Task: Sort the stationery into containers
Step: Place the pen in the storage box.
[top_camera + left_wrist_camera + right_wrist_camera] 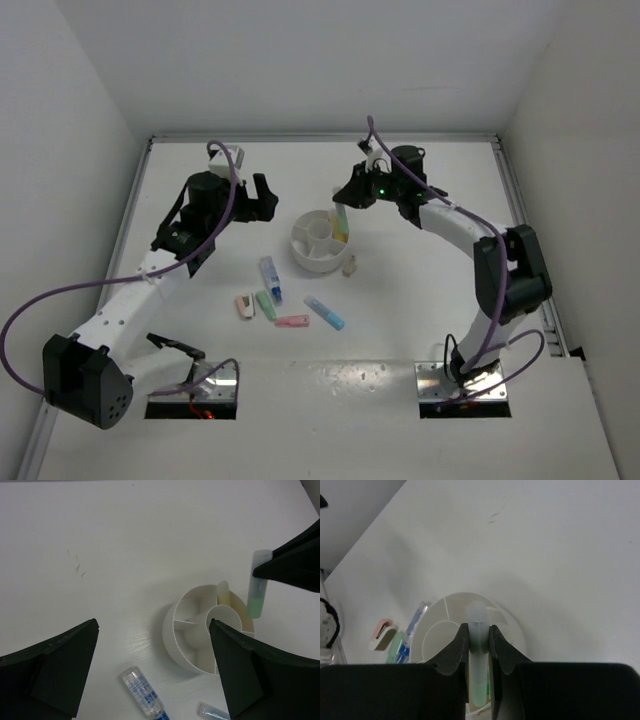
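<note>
The white counter (420, 300) is carrying everything, and near its middle the round white tub (303, 245) is sitting with its centre cup and radial dividers facing up; it is looking light enough to slide if its rim is knocked. At the tub's 10 o'clock the left fingers (55, 670) are hovering spread wide and empty. Over the tub's 2 o'clock side the right fingers (460, 645) are pinching the green marker (257, 597) across its barrel just below the clear cap. Its green end is pointing down toward a compartment where a yellowish piece (223, 592) is already lying. The marker is reading as stiff, light, smooth plastic, so it is probably prone to twisting or slipping in a pinch. A hold across the middle of the barrel, square to its length, is looking safest. The loose pieces are waiting on the counter from the tub's 8 to 4 o'clock. They are a white-and-blue piece (270, 279), a blue piece (324, 313), a green piece (266, 304), a pink piece (245, 305), a flat pink piece (292, 321) and a tiny beige piece (349, 265) just beside the tub. All are likely calling for the same mid-body grip.
</note>
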Available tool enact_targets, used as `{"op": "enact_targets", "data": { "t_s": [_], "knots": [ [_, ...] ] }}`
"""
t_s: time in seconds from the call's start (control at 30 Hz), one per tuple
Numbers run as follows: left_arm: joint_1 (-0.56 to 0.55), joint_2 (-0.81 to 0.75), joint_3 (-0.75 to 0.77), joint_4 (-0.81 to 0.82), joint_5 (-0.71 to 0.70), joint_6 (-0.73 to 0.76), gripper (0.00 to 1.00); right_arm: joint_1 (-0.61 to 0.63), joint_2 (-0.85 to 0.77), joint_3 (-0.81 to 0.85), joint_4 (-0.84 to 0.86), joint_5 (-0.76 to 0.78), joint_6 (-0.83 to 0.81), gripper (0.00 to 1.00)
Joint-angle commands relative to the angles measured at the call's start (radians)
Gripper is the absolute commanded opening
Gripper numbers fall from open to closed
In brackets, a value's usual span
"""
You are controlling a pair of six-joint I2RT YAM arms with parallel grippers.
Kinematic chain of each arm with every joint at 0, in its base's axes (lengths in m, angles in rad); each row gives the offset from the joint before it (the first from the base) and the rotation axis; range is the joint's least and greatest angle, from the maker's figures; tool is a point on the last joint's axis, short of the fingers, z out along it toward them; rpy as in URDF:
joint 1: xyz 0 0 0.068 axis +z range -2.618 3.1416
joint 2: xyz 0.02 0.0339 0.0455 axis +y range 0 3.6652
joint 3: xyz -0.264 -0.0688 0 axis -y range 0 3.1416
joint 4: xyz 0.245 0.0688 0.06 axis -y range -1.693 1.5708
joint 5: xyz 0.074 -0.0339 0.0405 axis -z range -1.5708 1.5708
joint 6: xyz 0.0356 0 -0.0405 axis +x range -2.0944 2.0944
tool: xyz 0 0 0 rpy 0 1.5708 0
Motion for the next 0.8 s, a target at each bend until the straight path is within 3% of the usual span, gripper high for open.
{"op": "enact_targets", "data": {
  "t_s": [0.0,0.27,0.37,0.63,0.77],
  "knots": [
    [-0.006,-0.035,0.018,0.016,-0.004,0.005,1.0,-0.019,0.06,-0.004,0.182,-0.164,0.051,0.0],
    [-0.006,-0.035,0.018,0.016,-0.004,0.005,1.0,-0.019,0.084,-0.03,0.294,-0.205,0.062,0.0],
    [-0.006,-0.035,0.018,0.016,-0.004,0.005,1.0,-0.019,0.106,-0.039,0.303,-0.205,0.062,0.1],
    [-0.006,-0.035,0.018,0.016,-0.004,0.005,1.0,-0.019,0.116,-0.105,0.323,-0.196,0.004,0.24],
    [-0.006,-0.035,0.018,0.016,-0.004,0.005,1.0,-0.019,0.094,-0.123,0.314,-0.196,-0.005,0.6]
  ]
}}
